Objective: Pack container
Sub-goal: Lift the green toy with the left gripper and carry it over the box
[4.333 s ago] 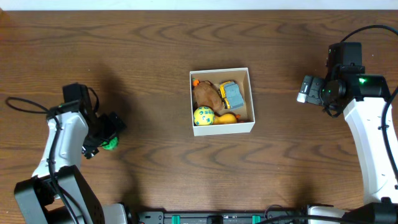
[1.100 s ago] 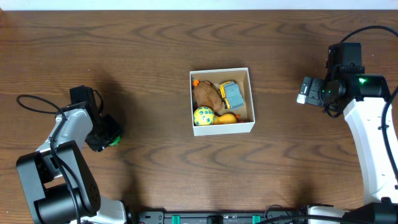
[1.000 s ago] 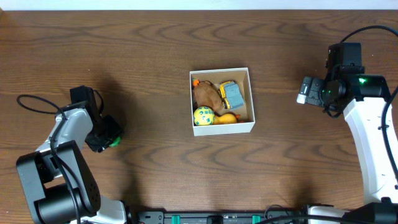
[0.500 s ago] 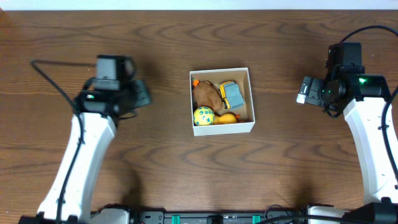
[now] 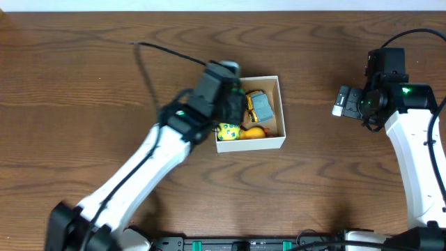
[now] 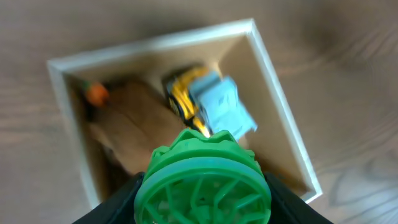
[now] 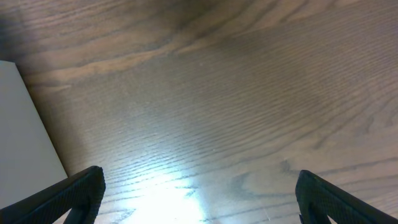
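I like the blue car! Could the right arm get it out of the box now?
Probably yes. The blue car lies uncovered at the right of the box, and the right gripper is open. The left gripper, holding a green toy, crowds the left half.

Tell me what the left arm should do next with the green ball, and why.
Probably lower a little and open. The left gripper holds the green ball above the container, over the brown toy and the toy truck, so it should drop inside.
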You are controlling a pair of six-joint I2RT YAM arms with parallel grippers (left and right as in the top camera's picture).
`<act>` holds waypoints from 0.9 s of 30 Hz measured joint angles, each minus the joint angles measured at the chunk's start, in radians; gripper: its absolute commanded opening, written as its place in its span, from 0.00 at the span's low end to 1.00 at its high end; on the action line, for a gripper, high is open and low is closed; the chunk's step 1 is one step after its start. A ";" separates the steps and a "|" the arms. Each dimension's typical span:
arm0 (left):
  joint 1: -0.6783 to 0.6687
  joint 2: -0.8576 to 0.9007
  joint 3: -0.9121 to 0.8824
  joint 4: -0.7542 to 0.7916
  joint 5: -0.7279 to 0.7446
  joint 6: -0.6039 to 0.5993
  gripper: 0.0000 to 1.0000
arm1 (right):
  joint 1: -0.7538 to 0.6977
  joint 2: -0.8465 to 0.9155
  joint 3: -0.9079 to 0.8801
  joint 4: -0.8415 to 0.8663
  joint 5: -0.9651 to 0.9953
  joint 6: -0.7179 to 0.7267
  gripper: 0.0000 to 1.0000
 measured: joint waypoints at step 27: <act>0.032 -0.084 0.008 -0.339 -0.004 0.086 0.09 | -0.001 0.000 0.000 -0.004 0.000 -0.004 0.99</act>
